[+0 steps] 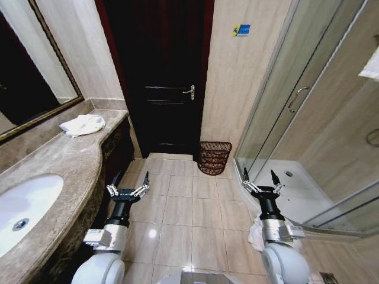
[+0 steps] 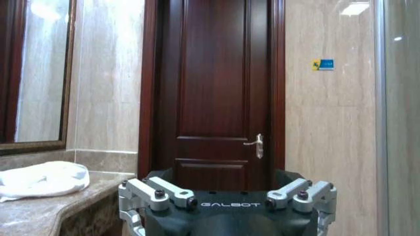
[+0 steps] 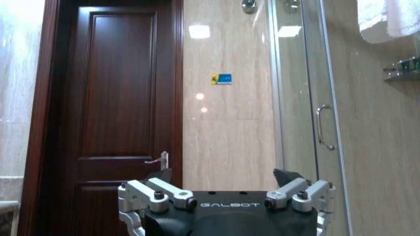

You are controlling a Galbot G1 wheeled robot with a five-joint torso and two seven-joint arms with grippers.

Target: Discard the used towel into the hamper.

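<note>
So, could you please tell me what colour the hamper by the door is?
The hamper is dark reddish-brown openwork, clearest in the head view.

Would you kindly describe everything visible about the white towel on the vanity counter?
The towel is white, soft-looking cloth, crumpled into a loose low heap. It lies on the marble-look counter near its far end, below the framed mirror and beyond the sink. Nothing grips it; both grippers are well short of it.

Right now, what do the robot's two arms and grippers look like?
Both look alike: the left gripper and right gripper have silver metal linkages with dark fingertips on black cylindrical wrists, above grey-white rounded arm shells. The wrist views show white "GALBOT" lettering on the black gripper base.
</note>
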